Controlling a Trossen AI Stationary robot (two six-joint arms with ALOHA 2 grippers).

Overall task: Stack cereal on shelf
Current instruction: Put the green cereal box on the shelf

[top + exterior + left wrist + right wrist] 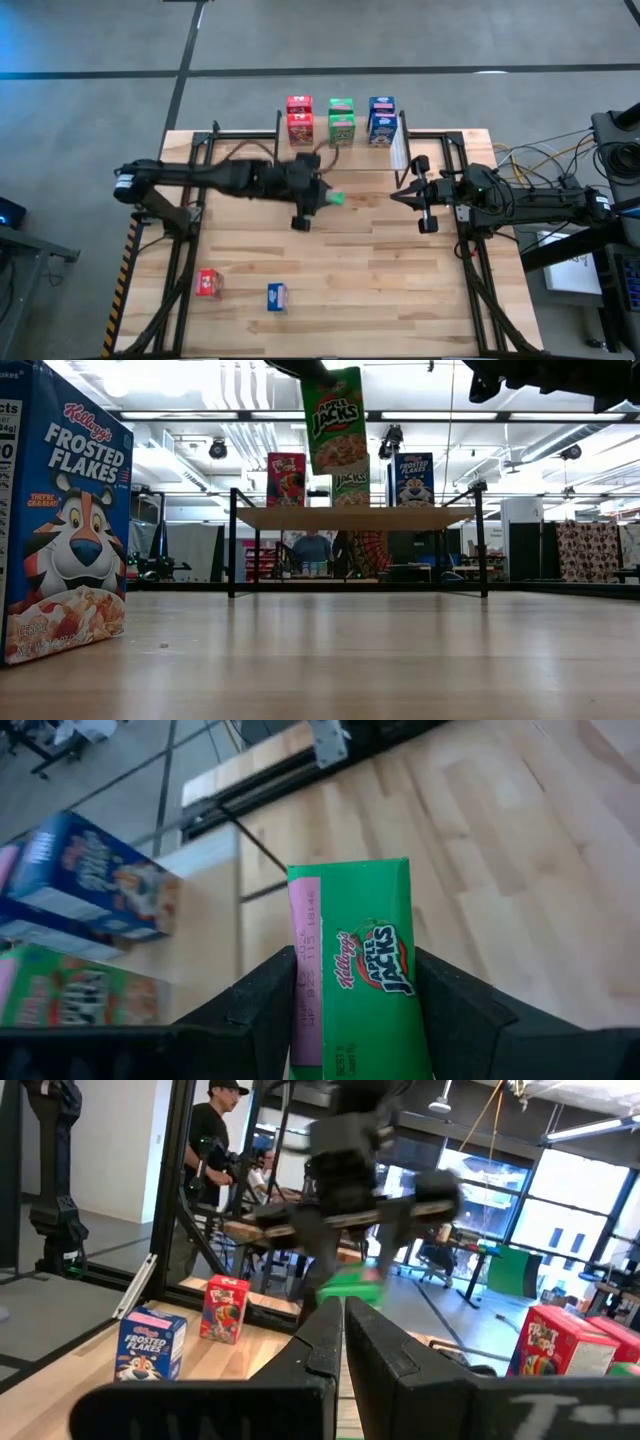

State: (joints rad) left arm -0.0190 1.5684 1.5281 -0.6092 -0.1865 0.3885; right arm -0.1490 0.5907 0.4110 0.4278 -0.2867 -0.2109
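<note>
High view: the left gripper (322,196) sits at frame centre, its fingers clamped on a green cereal box (335,198) held above the wooden table (380,290). In the low view this box (335,420) hangs near the top centre, upright with a slight tilt, long axis vertical, its label facing the camera. The shelf (400,140) lies at upper centre of the high view, carrying red, green and blue boxes in a row. A loose red box (208,283) and blue box (277,296) lie at lower left. The right gripper (405,191) waits at centre right, fingers pressed together, holding nothing.
</note>
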